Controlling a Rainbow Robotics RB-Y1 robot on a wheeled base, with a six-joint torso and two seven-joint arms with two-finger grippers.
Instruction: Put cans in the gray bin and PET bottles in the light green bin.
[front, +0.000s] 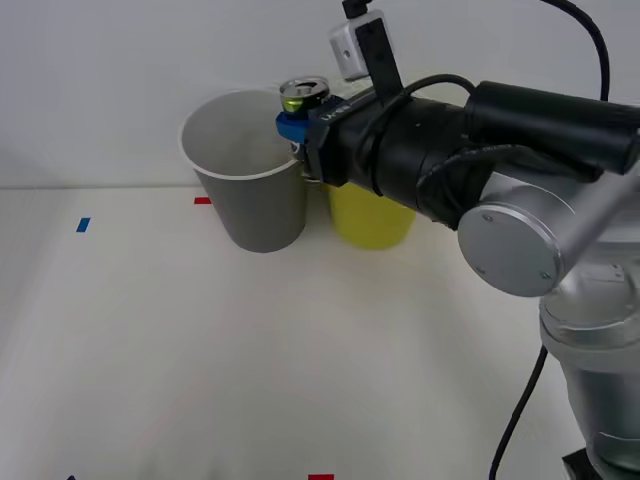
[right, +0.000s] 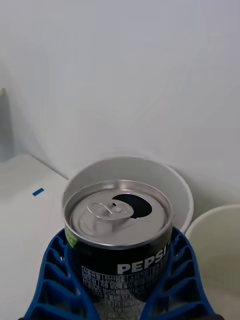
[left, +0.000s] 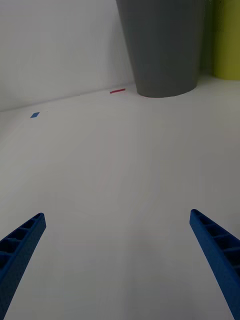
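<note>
The right hand (front: 293, 128) pinches the upright Pepsi can (right: 119, 225) between its blue fingers (right: 55, 280) just above the gray bin's (front: 255, 200) rim, beside the light green bin (front: 370, 218), while the left hand (left: 117, 260) hovers spread over the white table (front: 200, 350).

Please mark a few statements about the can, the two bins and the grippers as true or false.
1. The right gripper holds the can. True.
2. The can lies on its side on the table. False: it is upright in the gripper, at the gray bin rim.
3. The can's top is already opened. True.
4. The left gripper grips the light green bin. False: it is open over bare table.
5. The gray bin stands to the robot's right of the light green bin. False: it stands to its left.
</note>
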